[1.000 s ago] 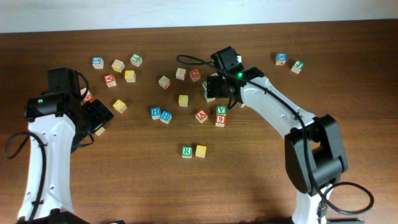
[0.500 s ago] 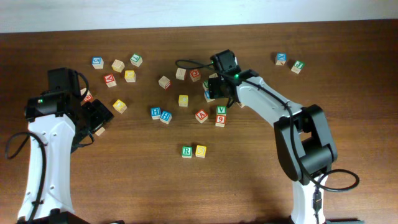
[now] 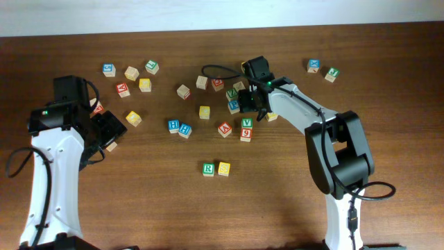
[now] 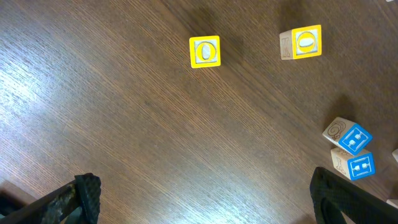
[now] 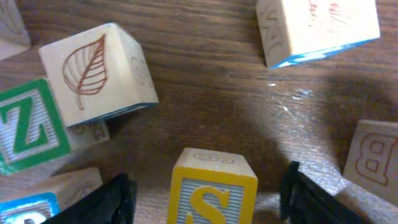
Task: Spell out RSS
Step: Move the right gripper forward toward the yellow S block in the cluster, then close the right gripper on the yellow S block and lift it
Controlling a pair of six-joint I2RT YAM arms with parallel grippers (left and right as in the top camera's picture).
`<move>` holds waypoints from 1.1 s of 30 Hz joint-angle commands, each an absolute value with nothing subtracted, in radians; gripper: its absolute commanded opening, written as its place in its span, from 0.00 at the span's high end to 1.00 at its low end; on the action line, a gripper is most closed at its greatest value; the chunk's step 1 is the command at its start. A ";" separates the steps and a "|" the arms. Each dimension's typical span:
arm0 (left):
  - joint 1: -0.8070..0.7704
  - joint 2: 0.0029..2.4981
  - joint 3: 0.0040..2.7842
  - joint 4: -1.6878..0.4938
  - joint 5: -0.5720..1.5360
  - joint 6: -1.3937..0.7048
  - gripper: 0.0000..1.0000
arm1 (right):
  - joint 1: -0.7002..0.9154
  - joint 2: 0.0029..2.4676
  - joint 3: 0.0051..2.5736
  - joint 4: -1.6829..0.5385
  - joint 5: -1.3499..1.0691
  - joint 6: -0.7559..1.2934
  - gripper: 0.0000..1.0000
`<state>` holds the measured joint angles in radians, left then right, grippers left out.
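Since the right tool (image 5: 209, 205) stood wide astride the yellow S cube (image 5: 213, 182), not yet touching it, with a leaf-faced cube (image 5: 98, 70) near, closing squarely and lifting straight up seemed best. The R cube (image 3: 208, 169) lay on the table (image 3: 139, 201), a yellow cube (image 3: 223, 168) just beside it; the left tool (image 4: 205, 199) hung wide, empty.

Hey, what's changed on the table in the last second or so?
The right gripper moved down toward the table, uncovering cubes on its left. Its open fingers now straddle a yellow S cube without gripping it. Nothing was picked up or let go. The left gripper, the R cube and the yellow cube beside it stayed put.
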<state>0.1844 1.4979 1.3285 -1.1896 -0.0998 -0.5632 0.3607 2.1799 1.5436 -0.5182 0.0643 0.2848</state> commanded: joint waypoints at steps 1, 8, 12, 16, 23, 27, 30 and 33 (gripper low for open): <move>0.184 1.496 1.328 -1.191 -0.093 -0.548 0.01 | 0.366 2.188 1.555 -0.516 0.086 0.289 0.42; 0.184 1.496 1.328 -1.191 -0.093 -0.548 0.01 | 0.366 2.185 1.577 -0.516 0.082 0.297 0.51; 0.184 1.496 1.328 -1.191 -0.093 -0.548 0.01 | 0.372 2.185 1.577 -0.511 0.083 0.349 0.57; 0.184 1.496 1.328 -1.191 -0.093 -0.548 0.01 | 0.373 2.185 1.577 -0.512 0.090 0.349 0.62; 0.184 1.496 1.328 -1.190 -0.093 -0.548 0.01 | 0.373 2.172 1.577 -0.519 0.109 0.348 0.67; 0.184 1.496 1.328 -1.191 -0.093 -0.548 0.01 | 0.373 2.154 1.577 -0.524 0.109 0.348 0.76; 0.184 1.496 1.328 -1.191 -0.093 -0.548 0.01 | 0.374 2.136 1.596 -0.573 0.109 0.348 0.76; 0.184 1.496 1.328 -1.191 -0.093 -0.548 0.01 | 0.374 2.097 1.683 -0.704 0.109 0.348 0.76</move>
